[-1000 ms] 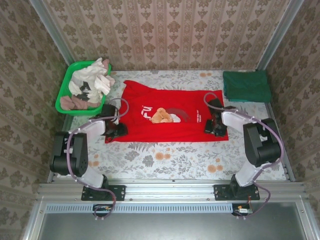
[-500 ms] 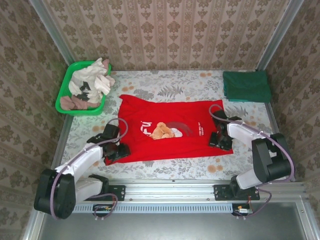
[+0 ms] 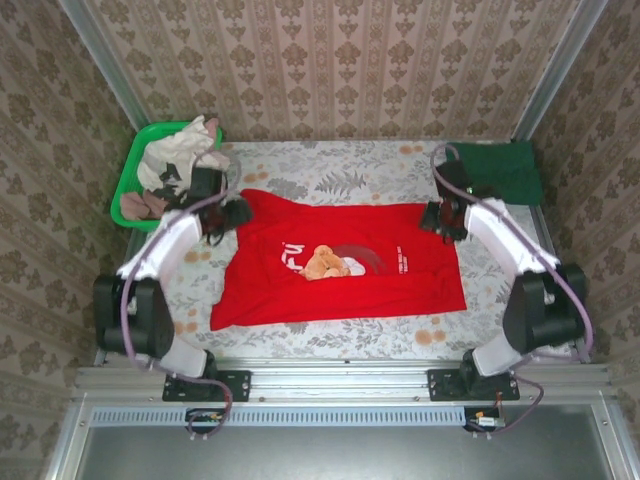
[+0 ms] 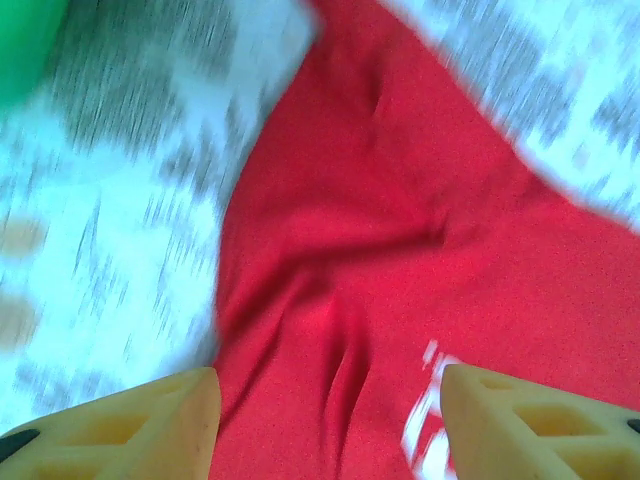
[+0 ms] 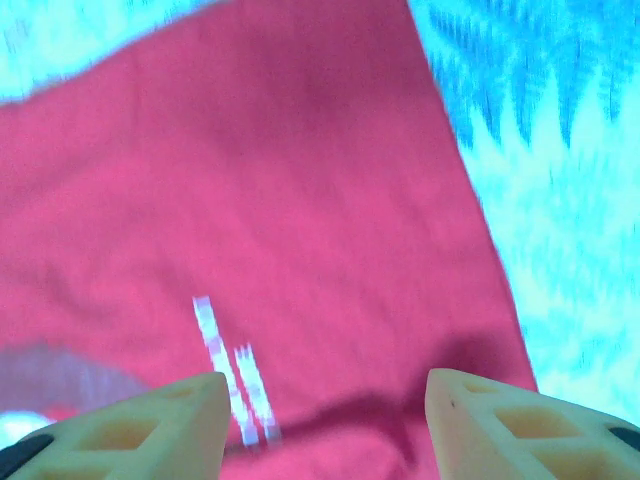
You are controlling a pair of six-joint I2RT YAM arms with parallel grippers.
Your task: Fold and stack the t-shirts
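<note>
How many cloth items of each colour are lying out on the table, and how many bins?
Red t-shirt: 1, lying partly folded mid-table
Dark green t-shirt: 1, folded at the far right corner
Green basket: 1, far left, holding a heap of clothes too tangled to count
Total: 3

The top camera is looking down over the red t-shirt (image 3: 340, 265); both wrist cameras are peering closely at its far corners.

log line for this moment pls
red t-shirt: laid out, partly folded | left claw: open, at its far-left corner | right claw: open, at its far-right corner | green t-shirt: folded, far right
</note>
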